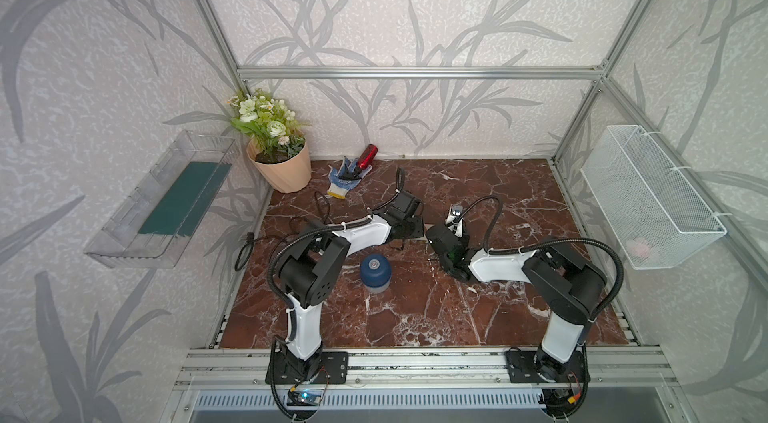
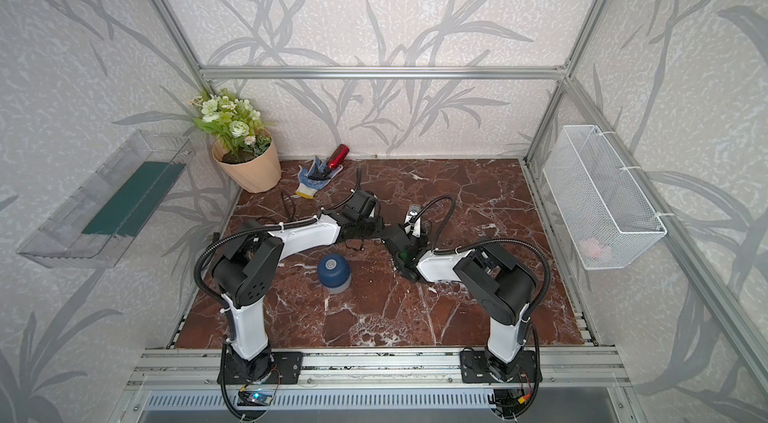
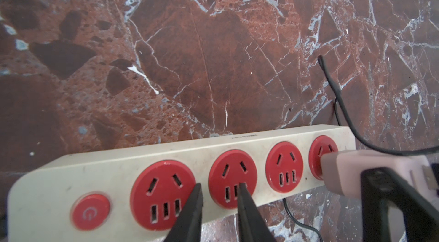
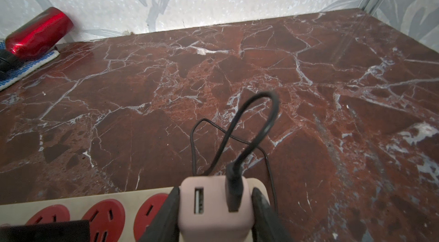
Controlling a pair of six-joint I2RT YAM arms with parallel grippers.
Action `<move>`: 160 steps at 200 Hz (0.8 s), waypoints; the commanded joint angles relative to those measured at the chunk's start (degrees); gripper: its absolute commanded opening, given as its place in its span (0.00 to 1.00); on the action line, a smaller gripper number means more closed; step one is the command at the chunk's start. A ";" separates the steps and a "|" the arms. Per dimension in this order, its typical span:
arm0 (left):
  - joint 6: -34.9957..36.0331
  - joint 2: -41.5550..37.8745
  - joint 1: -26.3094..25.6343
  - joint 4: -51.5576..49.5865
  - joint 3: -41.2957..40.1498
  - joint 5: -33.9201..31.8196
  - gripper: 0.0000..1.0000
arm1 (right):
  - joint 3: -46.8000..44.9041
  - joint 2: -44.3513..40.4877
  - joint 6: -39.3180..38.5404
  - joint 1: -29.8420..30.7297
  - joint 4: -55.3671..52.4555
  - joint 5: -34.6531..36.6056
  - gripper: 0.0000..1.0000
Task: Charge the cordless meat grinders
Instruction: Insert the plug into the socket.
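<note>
Right wrist view showed the right gripper [image 4: 216, 191] pinching a pink charger [image 4: 209, 219] from both sides, a black cable [image 4: 234, 188] plugged into it, at the end socket of the cream strip [image 4: 133, 194]. In the left wrist view the left gripper [image 3: 220, 185] stood slightly spread over the strip's middle sockets, nothing between its jaws. In both top views the grinder [image 1: 376, 271] [image 2: 333, 271] stood upright on the desk [image 1: 415, 317], apart from both grippers, on the arm-base side of the left one.

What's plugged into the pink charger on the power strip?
A black cable fills one port of the charger; the other port is empty. The right hand grips its sides. Its prongs are hidden against the power strip.
</note>
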 commanded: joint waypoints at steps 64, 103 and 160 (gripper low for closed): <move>-1.31 0.26 0.51 -3.74 -1.86 -0.14 0.28 | 2.14 3.11 3.49 0.51 -16.78 -4.97 0.00; -1.32 0.16 0.58 -3.70 -1.83 -0.17 0.28 | 4.33 3.81 7.28 0.78 -23.50 -5.24 0.00; -1.42 0.24 0.57 -4.13 -1.14 0.39 0.28 | 3.57 4.99 12.41 1.95 -26.59 -5.22 0.00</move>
